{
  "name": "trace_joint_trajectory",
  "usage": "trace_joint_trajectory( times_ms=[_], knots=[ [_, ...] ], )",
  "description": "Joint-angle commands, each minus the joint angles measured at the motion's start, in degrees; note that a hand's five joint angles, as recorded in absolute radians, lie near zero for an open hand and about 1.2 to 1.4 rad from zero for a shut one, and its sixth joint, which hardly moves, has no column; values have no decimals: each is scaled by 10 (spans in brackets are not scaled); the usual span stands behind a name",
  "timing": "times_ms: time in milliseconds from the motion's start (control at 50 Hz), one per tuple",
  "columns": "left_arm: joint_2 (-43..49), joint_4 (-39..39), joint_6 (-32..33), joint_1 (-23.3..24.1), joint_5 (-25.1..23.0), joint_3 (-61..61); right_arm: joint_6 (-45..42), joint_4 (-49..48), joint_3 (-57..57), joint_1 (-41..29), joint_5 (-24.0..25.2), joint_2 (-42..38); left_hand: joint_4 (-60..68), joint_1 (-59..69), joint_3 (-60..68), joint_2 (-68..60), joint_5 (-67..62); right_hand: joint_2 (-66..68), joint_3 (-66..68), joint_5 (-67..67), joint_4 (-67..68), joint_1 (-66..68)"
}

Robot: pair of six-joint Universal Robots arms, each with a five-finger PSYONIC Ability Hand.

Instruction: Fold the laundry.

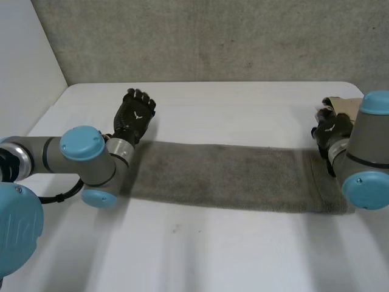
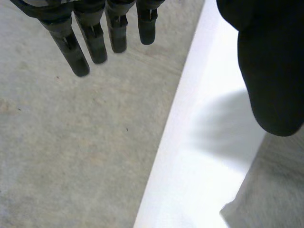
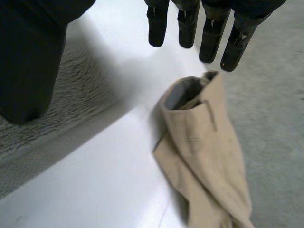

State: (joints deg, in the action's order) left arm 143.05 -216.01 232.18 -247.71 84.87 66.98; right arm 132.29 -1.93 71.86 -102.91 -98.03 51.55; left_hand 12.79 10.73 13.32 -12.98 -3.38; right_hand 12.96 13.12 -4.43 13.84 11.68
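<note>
Plainly, two pieces of laundry lie on the white counter [image 1: 243, 100]: one grey towel [image 1: 225, 176], spread flat as a long band across the middle of the frame, and one tan garment [image 1: 339, 104], crumpled at the right edge of the frame near the counter's far corner; two arms reach in, one from each side, and each ends at one end of the towel; the left hand [image 1: 135, 115], left of centre, sits just beyond the towel's left end, released, its fingers [image 2: 95, 42] straight and well apart from the thumb, holding nothing, with a towel corner near the thumb; the right hand [image 1: 333, 129], at the right, is at the towel's right end, likewise released and empty, its straight fingers [image 3: 190, 28] pointing at the tan garment, which lies along the counter's edge just beside the fingertips
</note>
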Motion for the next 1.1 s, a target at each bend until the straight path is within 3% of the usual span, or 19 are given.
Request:
trace_joint_trajectory(
  times_ms=[20,100,200,320,440,740,820,920,1100],
  knots=[
    [-56,-79,-36,13,9,70,95,-47,39,8,3,94,-28,-7,-33,30,34,-30,-31,44,-38,-17],
    [-117,-78,-66,15,22,127,131,-68,93,10,34,194,-28,-7,-33,30,34,-30,-31,44,-38,-17],
    [-216,-57,-148,15,38,220,136,-34,157,36,97,269,-28,-7,-33,30,34,-30,-31,44,-38,-17],
    [-284,-13,-261,16,38,297,142,89,239,84,174,286,-28,-7,-33,30,34,-30,-31,44,-38,-17],
    [-296,36,-351,33,38,322,155,51,326,119,216,286,-28,-7,-33,30,34,-22,-24,37,-31,-9],
    [-283,38,-352,38,38,320,153,-85,377,132,217,184,-28,-7,-33,30,34,185,183,-170,176,198],
    [-283,38,-352,38,38,320,148,-102,371,141,217,167,-28,-7,-33,30,34,354,353,-340,345,367],
    [-283,40,-352,40,39,321,147,-110,355,154,211,153,-28,-7,-33,30,34,670,669,-655,661,683],
    [-285,43,-352,43,39,324,115,-111,339,207,187,177,-28,-7,-33,30,34,670,669,-656,662,683]
  ],
)
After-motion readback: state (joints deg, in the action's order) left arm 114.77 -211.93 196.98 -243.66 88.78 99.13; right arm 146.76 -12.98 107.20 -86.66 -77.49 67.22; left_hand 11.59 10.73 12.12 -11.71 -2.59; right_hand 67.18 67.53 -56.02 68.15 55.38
